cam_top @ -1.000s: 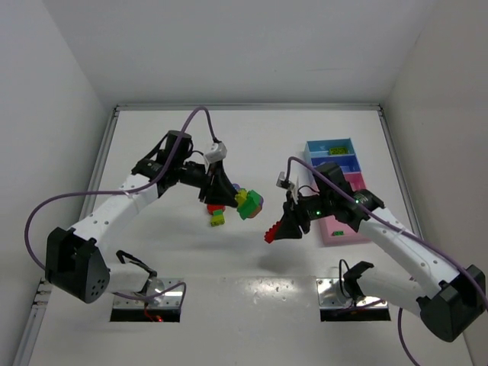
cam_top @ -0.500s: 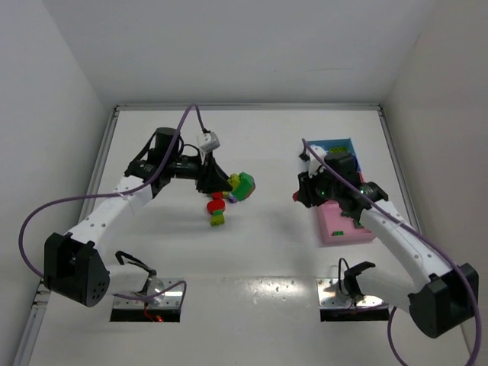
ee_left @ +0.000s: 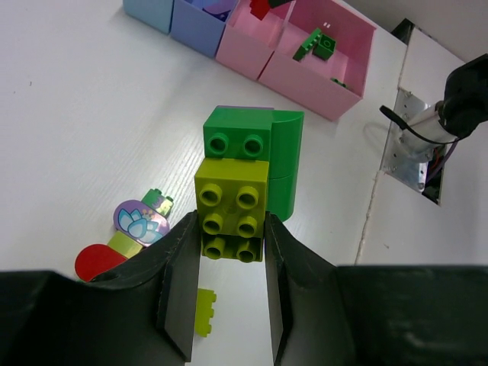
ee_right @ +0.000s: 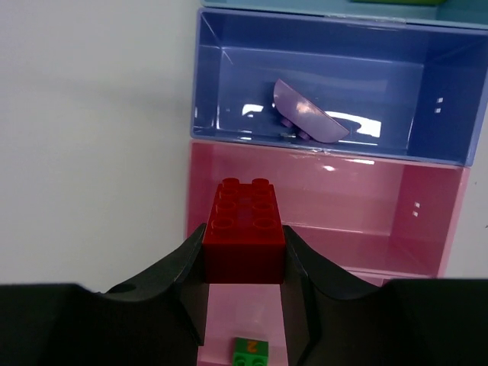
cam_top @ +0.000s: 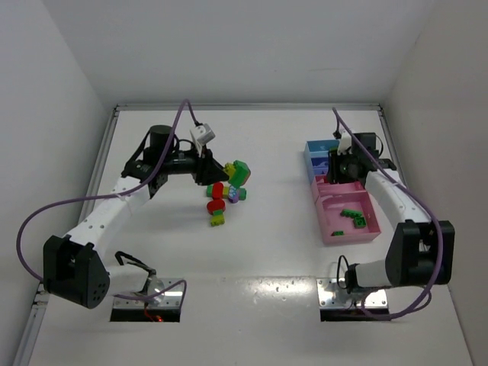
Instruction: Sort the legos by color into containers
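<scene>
My left gripper (ee_left: 231,232) is shut on a yellow-green lego (ee_left: 232,204) that is stuck to green legos (ee_left: 248,141). The top view shows that cluster (cam_top: 241,172) held above the table at my left gripper (cam_top: 223,171). Loose legos lie beneath: red (cam_top: 216,190), purple-and-green (cam_top: 235,195) and yellow-green (cam_top: 219,219). My right gripper (ee_right: 244,248) is shut on a red lego (ee_right: 244,229) over a small pink container (ee_right: 343,217). Behind it a blue container (ee_right: 229,84) holds a purple piece (ee_right: 309,122). A larger pink container (cam_top: 343,229) holds green legos (cam_top: 352,216).
The containers sit in a row at the right of the table, with a teal one (cam_top: 314,145) at the far end. The left wrist view shows a purple flower tile (ee_left: 141,219), a red piece (ee_left: 97,261) and a small yellow-green lego (ee_left: 204,313) on the table. Metal plates (cam_top: 149,299) flank the arm bases.
My right arm swung from the table's middle to over the containers, carrying the red lego. My left gripper drew back towards the far left with the green cluster.
</scene>
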`<act>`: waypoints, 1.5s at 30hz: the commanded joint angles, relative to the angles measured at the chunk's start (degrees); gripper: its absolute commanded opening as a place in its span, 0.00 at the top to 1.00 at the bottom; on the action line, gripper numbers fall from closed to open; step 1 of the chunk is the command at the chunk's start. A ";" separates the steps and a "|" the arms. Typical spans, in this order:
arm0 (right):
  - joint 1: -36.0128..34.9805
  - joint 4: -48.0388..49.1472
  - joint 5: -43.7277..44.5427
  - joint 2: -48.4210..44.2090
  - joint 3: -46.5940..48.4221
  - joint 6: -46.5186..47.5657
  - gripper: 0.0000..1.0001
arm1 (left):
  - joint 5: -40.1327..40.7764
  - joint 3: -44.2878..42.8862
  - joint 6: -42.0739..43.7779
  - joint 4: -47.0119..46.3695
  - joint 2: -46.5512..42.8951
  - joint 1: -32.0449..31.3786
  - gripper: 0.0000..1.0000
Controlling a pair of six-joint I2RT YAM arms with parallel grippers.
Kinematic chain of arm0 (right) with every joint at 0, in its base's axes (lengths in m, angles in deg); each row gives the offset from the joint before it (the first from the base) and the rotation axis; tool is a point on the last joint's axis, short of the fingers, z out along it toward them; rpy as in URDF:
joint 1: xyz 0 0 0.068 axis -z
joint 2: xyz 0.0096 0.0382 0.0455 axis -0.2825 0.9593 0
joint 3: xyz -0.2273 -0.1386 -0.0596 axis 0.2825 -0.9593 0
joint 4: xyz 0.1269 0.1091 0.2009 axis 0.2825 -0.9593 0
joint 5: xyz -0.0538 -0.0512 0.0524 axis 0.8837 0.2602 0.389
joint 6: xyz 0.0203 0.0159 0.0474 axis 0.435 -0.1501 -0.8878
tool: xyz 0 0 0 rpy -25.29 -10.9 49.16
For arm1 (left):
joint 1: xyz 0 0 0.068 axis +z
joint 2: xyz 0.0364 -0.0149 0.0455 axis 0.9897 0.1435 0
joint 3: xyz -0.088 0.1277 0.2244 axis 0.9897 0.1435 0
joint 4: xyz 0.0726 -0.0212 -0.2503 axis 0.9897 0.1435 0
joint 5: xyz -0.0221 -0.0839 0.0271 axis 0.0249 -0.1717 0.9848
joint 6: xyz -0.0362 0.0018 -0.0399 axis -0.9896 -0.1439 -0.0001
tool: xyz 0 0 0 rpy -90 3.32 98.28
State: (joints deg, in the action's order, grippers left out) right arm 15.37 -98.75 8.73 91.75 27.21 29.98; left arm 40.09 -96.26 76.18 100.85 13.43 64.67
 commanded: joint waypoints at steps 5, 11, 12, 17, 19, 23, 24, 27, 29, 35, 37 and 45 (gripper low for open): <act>2.62 -0.69 -2.93 6.45 4.37 2.94 0.80 | -0.74 -0.21 -1.86 -3.87 -0.20 0.56 1.00; 3.15 -1.92 -6.17 7.53 5.43 4.34 0.21 | -1.26 -0.21 -1.86 -3.87 0.32 0.56 1.00; 3.15 -2.53 -8.87 5.87 5.43 5.13 0.08 | -1.26 -0.21 -1.86 -3.87 0.32 0.56 1.00; 3.15 -6.22 -27.31 -2.83 5.96 11.36 0.07 | -9.39 -0.21 -2.39 -4.40 0.32 0.56 1.00; 2.02 -7.64 -40.76 -5.38 5.96 13.75 0.07 | -13.72 0.32 -3.52 -5.62 1.02 0.56 1.00; -2.12 -6.14 -57.39 -6.89 3.95 10.68 0.07 | -23.30 -0.30 -5.02 -6.68 3.48 0.56 1.00; -3.08 -6.14 -61.07 -4.89 3.94 9.98 0.07 | -24.98 -0.82 -5.81 -6.68 4.53 0.56 1.00; -7.30 -6.14 -63.74 -1.71 5.51 9.18 0.10 | -30.08 -1.53 -7.48 -6.68 6.30 0.03 1.00; -9.50 -3.96 -63.75 -0.21 6.66 7.44 0.10 | -30.70 -2.05 -7.48 -6.68 7.00 -0.67 1.00; -13.28 2.99 -63.04 1.54 7.28 3.21 0.10 | -31.32 -2.58 -7.48 -6.68 7.61 -1.82 1.00; -13.90 3.87 -63.04 1.55 7.90 2.50 0.10 | -31.32 -2.58 -7.48 -6.68 8.23 -1.82 1.00; -17.42 7.21 -64.10 1.55 8.95 -0.57 0.10 | -31.32 -3.64 -7.48 -6.68 9.38 -2.34 1.00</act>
State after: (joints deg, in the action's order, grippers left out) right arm -0.96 -96.17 -52.34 93.39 33.53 30.92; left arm 11.61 -97.29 68.42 96.48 22.87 62.92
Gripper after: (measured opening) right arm 0.905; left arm 0.384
